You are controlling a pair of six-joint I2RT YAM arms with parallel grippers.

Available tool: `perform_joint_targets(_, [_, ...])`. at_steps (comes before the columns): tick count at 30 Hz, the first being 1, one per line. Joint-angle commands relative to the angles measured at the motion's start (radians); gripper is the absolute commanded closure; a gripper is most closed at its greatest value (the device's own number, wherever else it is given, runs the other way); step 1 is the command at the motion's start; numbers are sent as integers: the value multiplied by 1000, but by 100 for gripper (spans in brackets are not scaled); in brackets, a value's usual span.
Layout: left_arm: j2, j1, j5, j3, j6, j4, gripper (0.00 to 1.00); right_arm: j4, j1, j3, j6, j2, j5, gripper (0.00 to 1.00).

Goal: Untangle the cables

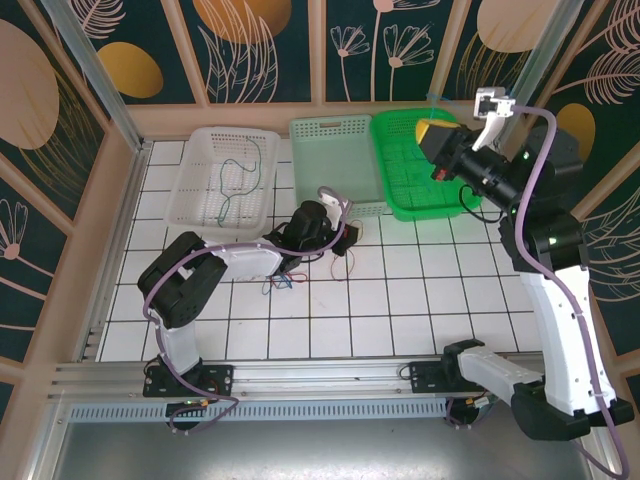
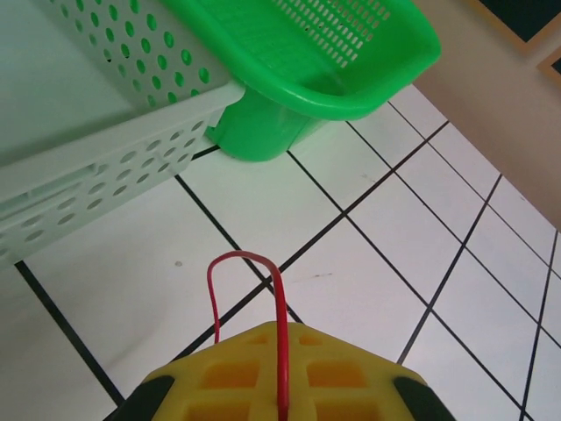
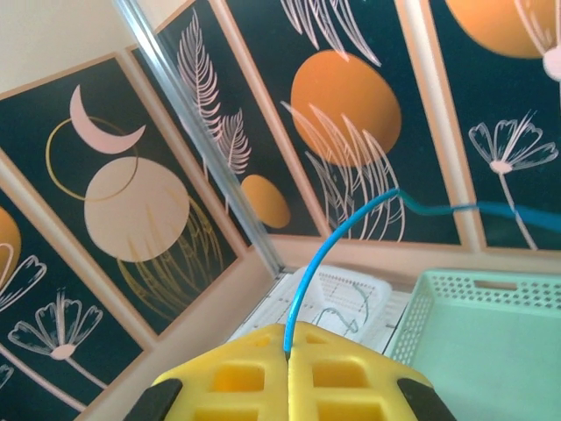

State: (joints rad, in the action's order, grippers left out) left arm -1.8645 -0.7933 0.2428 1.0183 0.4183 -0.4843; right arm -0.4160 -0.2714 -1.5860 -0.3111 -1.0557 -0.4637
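My left gripper (image 1: 349,233) is low over the tiles in front of the pale green basket (image 1: 335,158). In the left wrist view its yellow jaws (image 2: 282,326) are shut on a red cable (image 2: 280,294) that loops up and back down to the floor. A small tangle of cables (image 1: 281,282), red and blue, lies on the tiles beside the left arm. My right gripper (image 1: 430,135) is raised over the bright green basket (image 1: 400,195), and its jaws (image 3: 287,329) are shut on a blue cable (image 3: 317,263) that arcs up and away to the right.
A white basket (image 1: 190,185) at the back left holds one thin greenish cable (image 1: 238,182), which also shows as a cable (image 3: 339,316) in the right wrist view. The three baskets stand side by side along the back wall. Patterned panels enclose the table on the left, back and right.
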Motion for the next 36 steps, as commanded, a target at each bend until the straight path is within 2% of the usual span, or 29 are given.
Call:
perform_joint_targets(1, [-9, -10, -28, -10, -32, 28, 95, -8, 7, -64, 42, -39, 40, 100])
perform_joint_targets(8, [31, -9, -5, -40, -6, -27, 94, -9, 19, -113, 70, -217, -69, 100])
perform_joint_targets(10, [53, -8, -5, -95, 12, -57, 94, 7, 24, -109, 83, -280, -84, 100])
perform_joint_targets(17, [122, -9, -17, -173, 34, -92, 93, 158, 29, -83, 85, -477, -193, 100])
perform_joint_targets(25, [145, -8, -7, -210, 48, -119, 92, 193, 27, -200, 44, -762, -279, 100])
perform_joint_targets(32, [145, -9, 2, -208, 54, -130, 91, 179, 11, -286, 34, -967, -269, 100])
perform_joint_targets(36, [145, -9, 16, -203, 62, -146, 91, 166, 7, -363, 25, -1094, -315, 98])
